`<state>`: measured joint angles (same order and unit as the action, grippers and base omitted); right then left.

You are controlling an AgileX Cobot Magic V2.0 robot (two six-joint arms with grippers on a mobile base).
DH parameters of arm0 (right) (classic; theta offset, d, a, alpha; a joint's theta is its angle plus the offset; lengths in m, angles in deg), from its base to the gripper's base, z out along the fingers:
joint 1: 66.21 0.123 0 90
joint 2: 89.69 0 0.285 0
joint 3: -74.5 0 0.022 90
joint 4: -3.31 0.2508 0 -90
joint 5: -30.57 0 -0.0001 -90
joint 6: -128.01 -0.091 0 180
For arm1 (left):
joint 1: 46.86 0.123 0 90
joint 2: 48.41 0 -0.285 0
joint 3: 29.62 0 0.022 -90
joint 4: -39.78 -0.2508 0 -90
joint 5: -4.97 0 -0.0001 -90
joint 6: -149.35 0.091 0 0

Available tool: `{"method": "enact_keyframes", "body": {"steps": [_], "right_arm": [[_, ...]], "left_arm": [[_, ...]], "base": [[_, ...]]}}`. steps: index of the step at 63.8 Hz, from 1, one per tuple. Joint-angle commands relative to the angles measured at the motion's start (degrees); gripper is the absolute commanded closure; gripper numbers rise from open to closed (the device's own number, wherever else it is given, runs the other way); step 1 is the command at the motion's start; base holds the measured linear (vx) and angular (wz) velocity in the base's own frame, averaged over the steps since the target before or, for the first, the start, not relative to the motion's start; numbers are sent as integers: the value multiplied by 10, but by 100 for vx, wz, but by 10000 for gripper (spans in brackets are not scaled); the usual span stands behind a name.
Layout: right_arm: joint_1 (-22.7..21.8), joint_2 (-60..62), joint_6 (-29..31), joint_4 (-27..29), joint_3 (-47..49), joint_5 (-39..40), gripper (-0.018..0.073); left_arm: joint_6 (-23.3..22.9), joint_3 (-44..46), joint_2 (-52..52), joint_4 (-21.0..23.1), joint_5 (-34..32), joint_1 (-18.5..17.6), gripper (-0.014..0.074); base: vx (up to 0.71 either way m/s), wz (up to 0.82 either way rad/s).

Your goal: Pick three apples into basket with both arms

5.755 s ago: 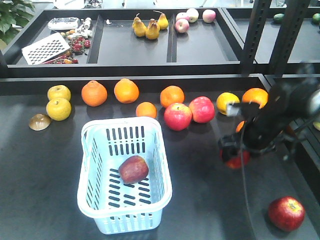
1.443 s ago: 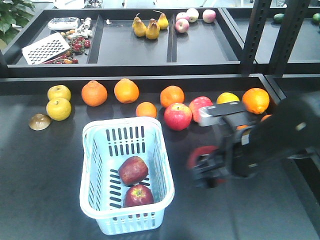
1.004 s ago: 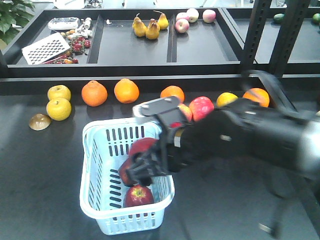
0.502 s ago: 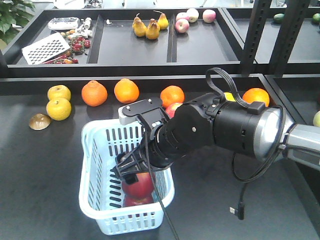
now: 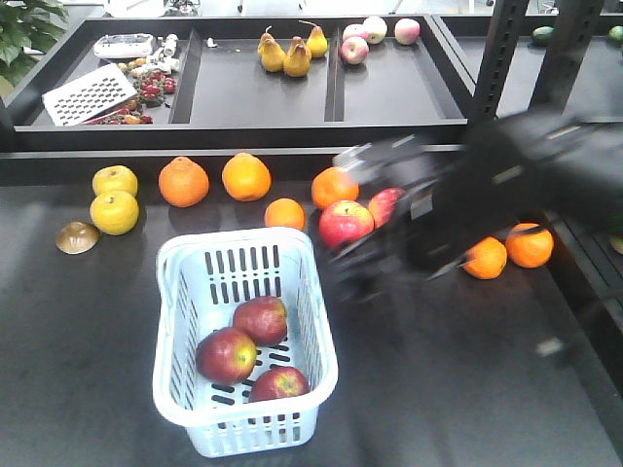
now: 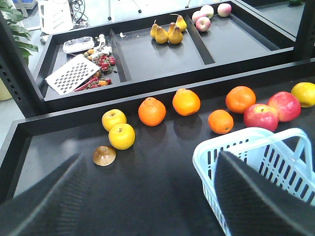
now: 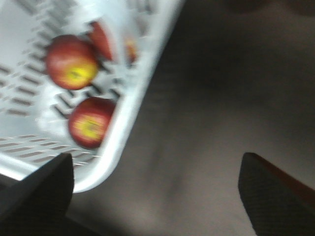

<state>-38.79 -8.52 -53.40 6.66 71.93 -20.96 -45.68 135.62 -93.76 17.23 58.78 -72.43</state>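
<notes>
Three dark red apples (image 5: 260, 319) (image 5: 227, 354) (image 5: 280, 383) lie inside the pale blue basket (image 5: 234, 236) at the table's front left. My right arm (image 5: 458, 199) is a dark blur to the right of the basket. In the right wrist view my right gripper (image 7: 155, 196) is open and empty over bare table, beside the basket rim (image 7: 138, 113), with three apples (image 7: 71, 61) (image 7: 91, 123) showing inside. My left gripper (image 6: 147, 196) is open and empty left of the basket (image 6: 231, 139).
Along the table's back edge lie oranges (image 5: 184, 181) (image 5: 246, 176), pink-red apples (image 5: 346, 224), two yellow apples (image 5: 114, 212) and a brown disc (image 5: 77, 236). Two more oranges (image 5: 485, 258) lie at the right. A raised tray (image 5: 263, 97) with pears stands behind.
My right gripper carried the third apple over the basket, let it go inside, and the arm has swung back up and to the right. The basket went from one apple to three.
</notes>
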Motion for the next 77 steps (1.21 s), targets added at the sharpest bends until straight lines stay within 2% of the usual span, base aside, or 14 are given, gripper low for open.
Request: {"method": "enact_keyframes", "body": {"steps": [1,17,28,33,58,65,77], "right_arm": [[-57,64,24,-8,17,-20,-57],[-221,180,56,-5,15,-101,-40],[-292,253,55,-2,15,-113,-35],[-302,283,55,-2,15,-116,-35],[-301,357,94,22,12,-127,-35],[-301,374,113,42,-32,-89,-35],[-301,407,123,46,-133,-22,-35]], "left_arm": [[-4,16,-2,-12,-35,1,74],[-4,16,-2,-12,-35,1,74],[-4,16,-2,-12,-35,1,74],[-4,16,-2,-12,-35,1,74],[-4,16,-2,-12,-35,1,74],[-4,16,-2,-12,-35,1,74],[-4,16,-2,-12,-35,1,74]], "base": [[0,0],[0,0],[0,0],[0,0],[0,0],[0,0],[0,0]]}}
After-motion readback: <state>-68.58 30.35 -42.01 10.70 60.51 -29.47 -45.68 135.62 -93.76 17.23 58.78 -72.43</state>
